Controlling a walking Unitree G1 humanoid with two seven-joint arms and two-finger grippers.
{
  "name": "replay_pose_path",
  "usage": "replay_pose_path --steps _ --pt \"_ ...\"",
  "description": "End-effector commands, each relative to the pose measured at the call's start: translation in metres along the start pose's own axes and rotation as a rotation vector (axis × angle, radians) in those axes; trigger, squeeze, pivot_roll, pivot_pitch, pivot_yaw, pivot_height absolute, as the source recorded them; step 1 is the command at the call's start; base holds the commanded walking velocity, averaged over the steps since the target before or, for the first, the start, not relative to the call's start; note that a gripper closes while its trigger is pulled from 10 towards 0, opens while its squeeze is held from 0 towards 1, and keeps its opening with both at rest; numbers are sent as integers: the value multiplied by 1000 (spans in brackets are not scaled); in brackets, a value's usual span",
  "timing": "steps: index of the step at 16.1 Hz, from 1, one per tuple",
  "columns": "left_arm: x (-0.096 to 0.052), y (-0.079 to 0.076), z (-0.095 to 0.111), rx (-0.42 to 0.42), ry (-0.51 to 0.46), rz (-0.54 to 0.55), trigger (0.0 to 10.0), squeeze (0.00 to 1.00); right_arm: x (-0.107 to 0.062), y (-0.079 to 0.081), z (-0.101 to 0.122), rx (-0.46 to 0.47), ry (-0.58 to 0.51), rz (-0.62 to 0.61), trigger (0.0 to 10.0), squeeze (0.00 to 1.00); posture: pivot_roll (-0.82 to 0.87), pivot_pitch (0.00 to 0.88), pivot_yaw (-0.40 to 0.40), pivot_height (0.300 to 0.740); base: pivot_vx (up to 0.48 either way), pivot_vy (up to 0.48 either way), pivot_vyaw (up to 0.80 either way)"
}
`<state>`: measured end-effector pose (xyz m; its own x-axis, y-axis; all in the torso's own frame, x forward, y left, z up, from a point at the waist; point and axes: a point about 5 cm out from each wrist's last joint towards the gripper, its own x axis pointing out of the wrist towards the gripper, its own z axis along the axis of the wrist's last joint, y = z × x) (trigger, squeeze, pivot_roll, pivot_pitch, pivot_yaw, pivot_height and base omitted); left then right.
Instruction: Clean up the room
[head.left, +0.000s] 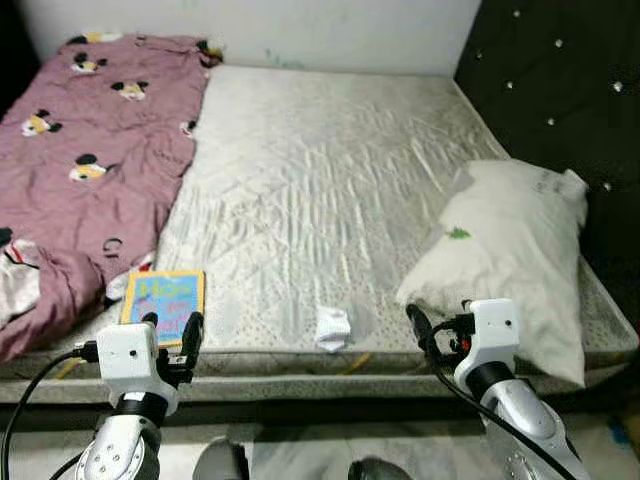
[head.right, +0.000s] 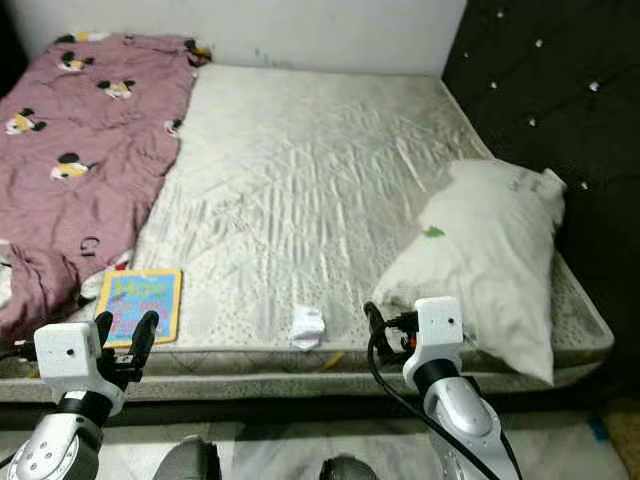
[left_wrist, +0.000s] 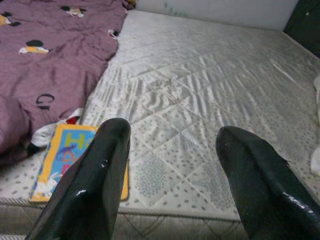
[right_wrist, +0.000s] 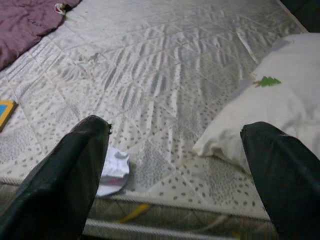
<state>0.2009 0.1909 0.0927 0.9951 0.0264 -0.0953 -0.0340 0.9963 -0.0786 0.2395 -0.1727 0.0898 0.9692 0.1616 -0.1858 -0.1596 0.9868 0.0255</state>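
Tissue (head.left: 333, 327), crumpled, lies at the mattress (head.left: 330, 180) front edge between book (head.left: 165, 300) and pillow (head.left: 510, 255); judged near weightless, soft, crushable, best pinched across its raised middle. Right gripper (right_wrist: 175, 165) hovers just short of the edge nearby, fingers spread wide, empty. Left gripper (left_wrist: 172, 165) hangs before the book, likewise wide and empty.

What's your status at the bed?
Left gripper and right gripper open, empty, at mattress edge. Crumpled paper and book untouched. Nothing blocking.
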Motion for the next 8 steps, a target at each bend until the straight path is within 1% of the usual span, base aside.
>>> replay_pose_path --steps 1,3,8 --pt "0 -1 1 6 -1 -2 10000 0 -1 -2 1 -2 5 -2 10000 0 1 119 -71 660 0 0 0" --pt "1 1 1 28 6 34 10000 0 0 -1 1 -3 6 3 10000 0 2 121 -72 660 0 0 0" --pt "2 0 1 17 2 27 10000 0 2 0 1 -9 5 16 10000 0 -1 130 -74 660 0 0 0"
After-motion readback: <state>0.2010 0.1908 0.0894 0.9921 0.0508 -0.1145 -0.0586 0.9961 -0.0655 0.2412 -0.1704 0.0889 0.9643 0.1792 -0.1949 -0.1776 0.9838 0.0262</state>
